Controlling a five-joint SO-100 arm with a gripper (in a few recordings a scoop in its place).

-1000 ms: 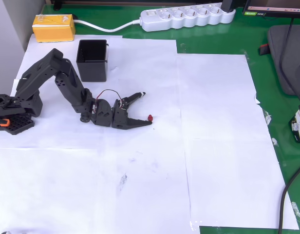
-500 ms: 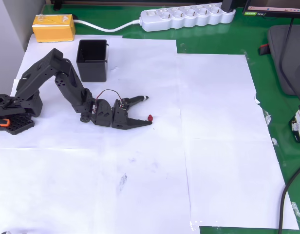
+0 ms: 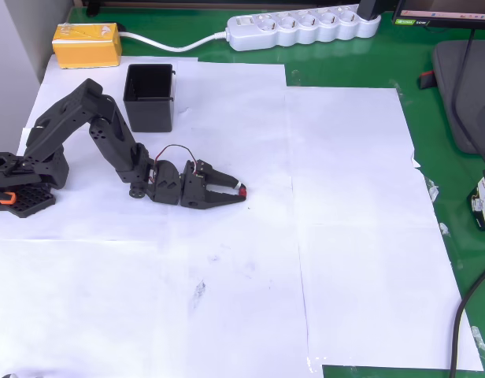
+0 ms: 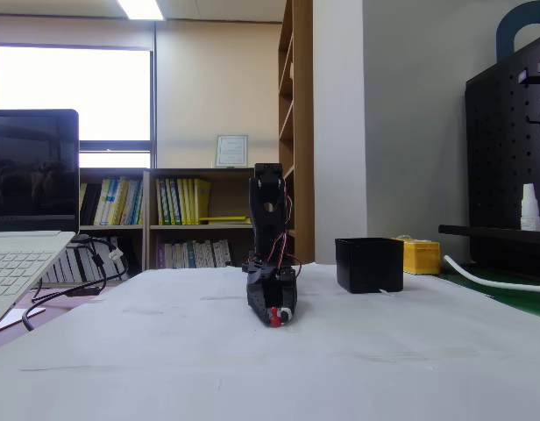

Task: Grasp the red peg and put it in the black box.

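Overhead view first, and we see the change straight away: half a second ago the upper finger stood well apart from the lower one, with the red peg lying loose at the lower tip; now the gripper has its fingers drawn together, and the peg sits pinched right at their tips. We judge the grasp is made, or very nearly, so the lift and carry come next. The peg is down on the white paper, roughly midway along the table's far half, and the black box stands well apart from it, towards the far left corner near the yellow block. From the fixed view we look at the gripper nose-on, low against the paper, the peg showing red at its tip. The arm reaches out from its base at the left edge, elbow raised, wrist dropped flat and level with the table.
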